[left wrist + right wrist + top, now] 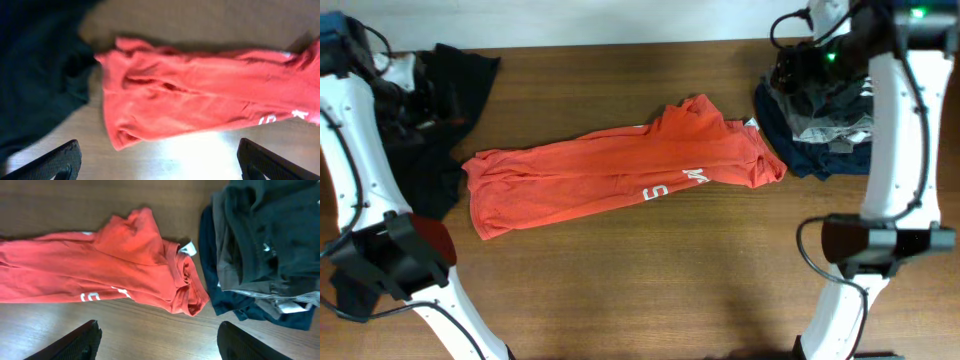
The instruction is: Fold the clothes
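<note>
Left gripper (160, 165), jaws spread wide and holding nothing, hangs over bare bench (620, 290) just short of the T-shirt's (620, 175) hem end. The right gripper (160, 342), still opening and empty, hovers just short of the T-shirt's collar end. The orange-red T-shirt lies mid-bench as a long, rumpled band, apparently doubled lengthwise. Its white lettering (670, 183) shows near the edge closest to the arms, and its small neck label (188, 248) peeks out at the collar end. A black garment (430, 110) sprawls loose beyond the T-shirt's hem end, touching or very nearly touching it. A stack of dark clothes (820, 120) sits just past the T-shirt's collar end.

The T-shirt looks thin, light and limp: it should sag and crease wherever it is lifted, cling a little to the wooden bench, and slip from a shallow pinch. It is neither fragile nor heavy. The likeliest holds are the two outer corners of the hem end for the left gripper and the bunched shoulder beside the label for the right gripper. Each jaw pair would need to close on all layers at once, so the band can be pulled flat before the T-shirt is folded end to end
</note>
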Available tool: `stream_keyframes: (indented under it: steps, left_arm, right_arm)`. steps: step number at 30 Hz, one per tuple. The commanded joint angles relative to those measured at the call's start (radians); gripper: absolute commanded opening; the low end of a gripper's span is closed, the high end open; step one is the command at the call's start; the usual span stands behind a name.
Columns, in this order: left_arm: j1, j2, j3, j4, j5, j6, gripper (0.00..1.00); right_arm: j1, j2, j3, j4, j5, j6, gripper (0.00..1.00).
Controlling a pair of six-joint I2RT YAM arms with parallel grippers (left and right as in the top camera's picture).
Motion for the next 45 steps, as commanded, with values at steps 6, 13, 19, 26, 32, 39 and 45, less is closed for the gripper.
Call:
stream_keyframes:
  steps: [6,13,19,26,32,39,45]
  left_arm:
    - [-0.019,-0.009,-0.363,0.26,0.103,-0.034,0.99]
    - [-0.021,-0.009,-0.546,0.44,0.043,0.002,0.99]
    - [-0.021,-0.009,-0.695,0.565,0.043,0.046,0.99]
    - [-0.021,-0.009,-0.778,0.623,0.004,0.052,0.99]
    - [-0.021,-0.009,-0.813,0.629,-0.046,0.06,0.99]
    - [-0.022,-0.021,-0.797,0.612,-0.066,0.092,0.99]
    - [-0.022,-0.083,-0.783,0.584,-0.116,0.096,0.99]
  right_arm:
    - [0.026,0.004,-0.047,-0.006,0.006,0.0,0.8]
    - [0.036,0.005,-0.113,-0.006,0.009,0.0,0.8]
    - [0.036,0.006,-0.148,-0.006,0.01,0.0,0.8]
    - [0.036,0.006,-0.151,-0.006,0.01,0.0,0.8]
    - [0.036,0.006,-0.151,-0.006,0.01,-0.001,0.8]
    - [0.036,0.006,-0.151,0.0,0.01,-0.005,0.81]
    - [0.036,0.006,-0.151,0.002,0.01,-0.005,0.81]
